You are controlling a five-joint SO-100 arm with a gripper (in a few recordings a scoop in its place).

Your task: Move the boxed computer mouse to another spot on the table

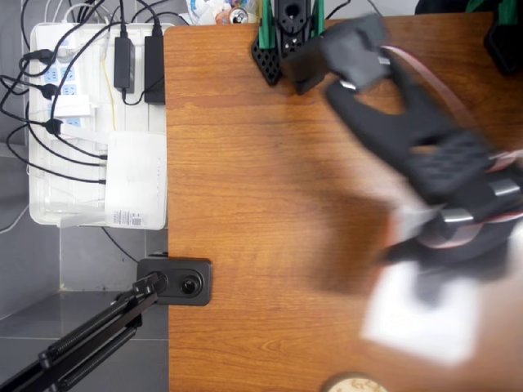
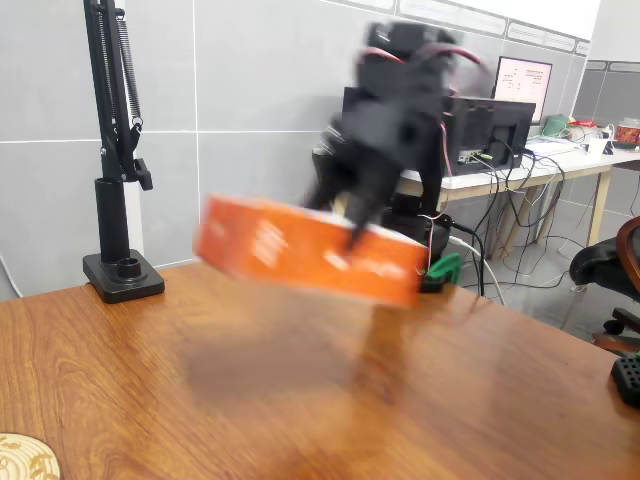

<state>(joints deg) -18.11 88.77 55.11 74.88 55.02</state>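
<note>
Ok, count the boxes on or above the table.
1. The boxed computer mouse is held by the gripper in the air above the table, motion-blurred; in the overhead view it sits lower right. Nothing suggests another hidden box.

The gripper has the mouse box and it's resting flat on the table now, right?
Not resting: in the fixed view the boxed computer mouse hangs tilted in the gripper, lifted clear above the table, its shadow beneath. Both are motion-blurred.

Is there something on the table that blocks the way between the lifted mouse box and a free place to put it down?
Nothing visible does. The gripper holds the boxed computer mouse above the table, and the wood beneath and around it is bare. A round coaster-like disc lies at the near edge, off to the side.
</note>
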